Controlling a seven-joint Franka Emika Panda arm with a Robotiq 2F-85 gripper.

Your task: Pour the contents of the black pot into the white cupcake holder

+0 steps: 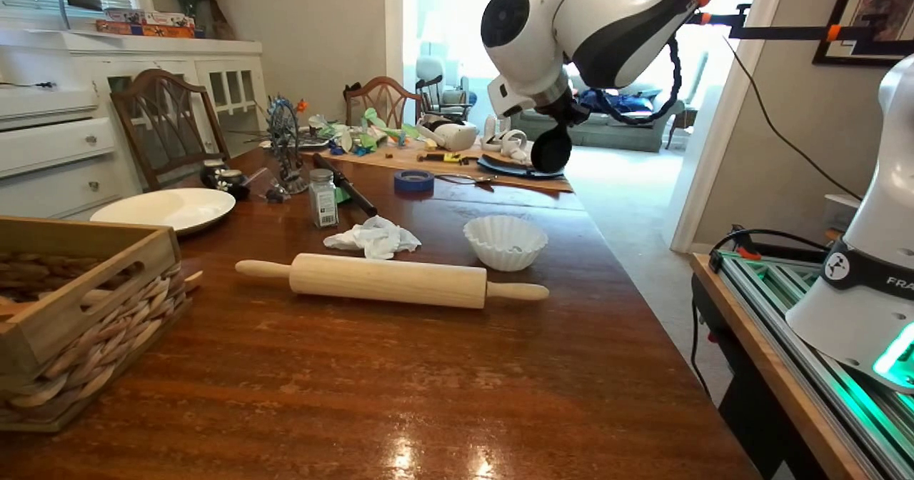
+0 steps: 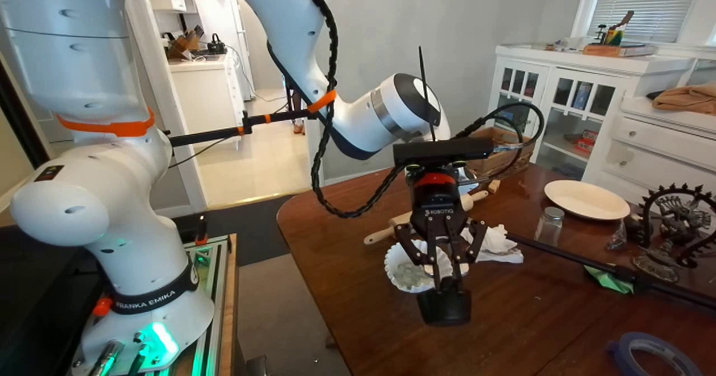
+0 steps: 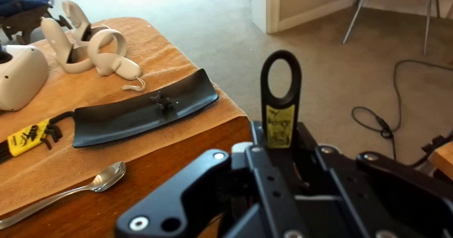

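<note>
My gripper (image 2: 447, 278) is shut on the handle of the small black pot (image 2: 444, 308) and holds it in the air. The pot also shows under the gripper (image 1: 568, 114) in an exterior view (image 1: 551, 150), where a dark round face is turned toward the camera, so it looks tipped. Its inside cannot be made out. In the wrist view the ringed handle with a yellow label (image 3: 280, 126) stands between the fingers (image 3: 281, 135). The white cupcake holder (image 1: 505, 243) stands upright on the table, apart from the pot. Some greyish clear pieces (image 2: 411, 275) lie in it.
A wooden rolling pin (image 1: 389, 280) and crumpled white tissue (image 1: 376, 237) lie near the cupcake holder. A glass jar (image 1: 323, 198), blue tape (image 1: 414, 181), a white plate (image 1: 171, 207) and a wooden basket (image 1: 86, 308) are also on the table. A spoon (image 3: 108, 177) and black tray (image 3: 141, 114) show in the wrist view.
</note>
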